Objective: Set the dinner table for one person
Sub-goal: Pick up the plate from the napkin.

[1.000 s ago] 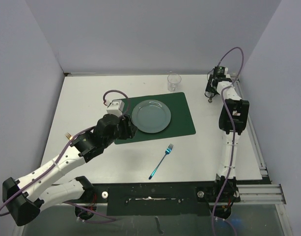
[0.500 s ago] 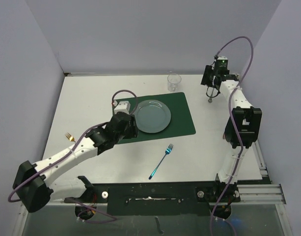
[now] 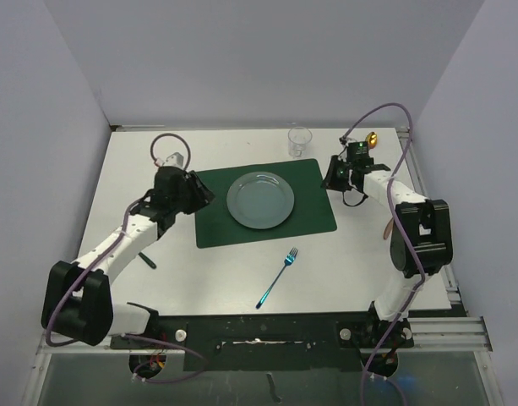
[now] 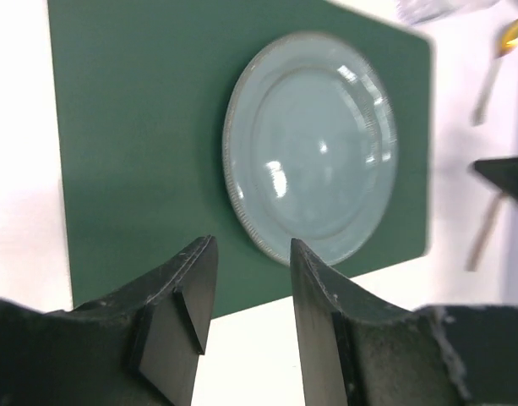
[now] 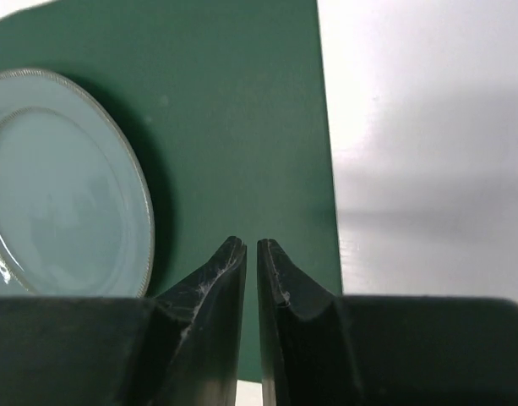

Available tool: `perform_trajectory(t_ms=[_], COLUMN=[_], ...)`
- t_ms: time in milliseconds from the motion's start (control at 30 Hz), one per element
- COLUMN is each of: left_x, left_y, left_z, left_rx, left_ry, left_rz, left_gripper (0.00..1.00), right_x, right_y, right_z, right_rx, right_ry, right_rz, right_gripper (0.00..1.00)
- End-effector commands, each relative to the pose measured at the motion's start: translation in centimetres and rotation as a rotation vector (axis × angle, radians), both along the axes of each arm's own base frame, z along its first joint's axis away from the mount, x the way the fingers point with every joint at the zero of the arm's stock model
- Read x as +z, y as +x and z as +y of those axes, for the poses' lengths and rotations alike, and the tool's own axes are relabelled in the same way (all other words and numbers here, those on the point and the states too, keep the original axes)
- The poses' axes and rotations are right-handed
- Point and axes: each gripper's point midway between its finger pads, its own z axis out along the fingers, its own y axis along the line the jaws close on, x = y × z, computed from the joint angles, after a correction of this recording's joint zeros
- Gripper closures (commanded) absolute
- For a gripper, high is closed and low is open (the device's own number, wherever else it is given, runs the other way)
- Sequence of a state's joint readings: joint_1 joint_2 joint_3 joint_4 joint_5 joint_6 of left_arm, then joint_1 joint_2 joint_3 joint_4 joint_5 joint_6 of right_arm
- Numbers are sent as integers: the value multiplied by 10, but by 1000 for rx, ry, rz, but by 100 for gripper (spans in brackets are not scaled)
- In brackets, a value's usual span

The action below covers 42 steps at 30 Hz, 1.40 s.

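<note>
The right pincer (image 5: 250, 245) is clenched to a thin slit with nothing visible between its jaws. It hangs low over the right edge of the mat (image 3: 313, 211). The left pincer (image 4: 252, 249) is released and bare, aimed across the mat's left side at the plate (image 3: 260, 200). Neither one touches the mat.

The likely trouble is a low sideways sweep by either arm. That would drag the mat, turn the plate askew, or shove the mat into the cup (image 3: 300, 140) just behind its far edge, and the clear cup looks light enough to tip. The fork (image 3: 278, 277) lies off the mat on a slant, so a badly angled grab could skid it.

The tabletop (image 3: 242, 148) lies flat under everything and faces up, filling the space between the walls. Its long axis appears to run left to right across the 2 arms, with the railed near edge at their bases.
</note>
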State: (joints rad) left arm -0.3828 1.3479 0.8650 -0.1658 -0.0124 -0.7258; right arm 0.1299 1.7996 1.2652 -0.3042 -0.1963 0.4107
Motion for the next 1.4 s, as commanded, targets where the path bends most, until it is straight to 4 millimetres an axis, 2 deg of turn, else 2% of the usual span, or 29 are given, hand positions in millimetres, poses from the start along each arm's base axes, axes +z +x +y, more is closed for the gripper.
perform_trajectory(t_ms=[0, 33, 133, 233, 300, 367, 400, 567, 733, 833, 1133, 1367], left_x=[65, 79, 94, 105, 107, 104, 103, 61, 14, -8, -47, -65], left_y=[6, 6, -4, -17, -22, -23, -25, -18, -9, -5, 21, 44], left_z=[-10, -10, -9, -15, -17, -17, -16, -9, -1, 1, 10, 10], left_rx=[-171, -211, -278, -352, -388, -415, -410, -349, -268, -233, -150, -130], left_ry=[-368, -449, -671, -811, -891, -919, -975, -977, -900, -855, -715, -662], left_rz=[-161, -203, -225, -245, -249, -287, -245, -173, -102, -65, 2, 23], left_gripper=[62, 62, 62, 62, 62, 61, 62, 65, 66, 66, 66, 67], right_x=[52, 54, 65, 81, 79, 67, 60, 28, 10, 4, -6, -25], right_y=[2, -1, -12, -25, -28, -30, -32, -39, -43, -43, -32, -23], right_z=[7, 10, 21, 34, 35, 36, 38, 44, 50, 53, 69, 90], right_rx=[25, 40, 106, 211, 225, 227, 228, 231, 231, 234, 256, 285], right_ry=[85, 111, 284, 514, 585, 604, 614, 690, 770, 800, 813, 732], right_rz=[-158, -164, -200, -234, -247, -227, -214, -160, -134, -118, -89, -30], right_gripper=[87, 87, 84, 77, 73, 71, 71, 71, 71, 71, 71, 71])
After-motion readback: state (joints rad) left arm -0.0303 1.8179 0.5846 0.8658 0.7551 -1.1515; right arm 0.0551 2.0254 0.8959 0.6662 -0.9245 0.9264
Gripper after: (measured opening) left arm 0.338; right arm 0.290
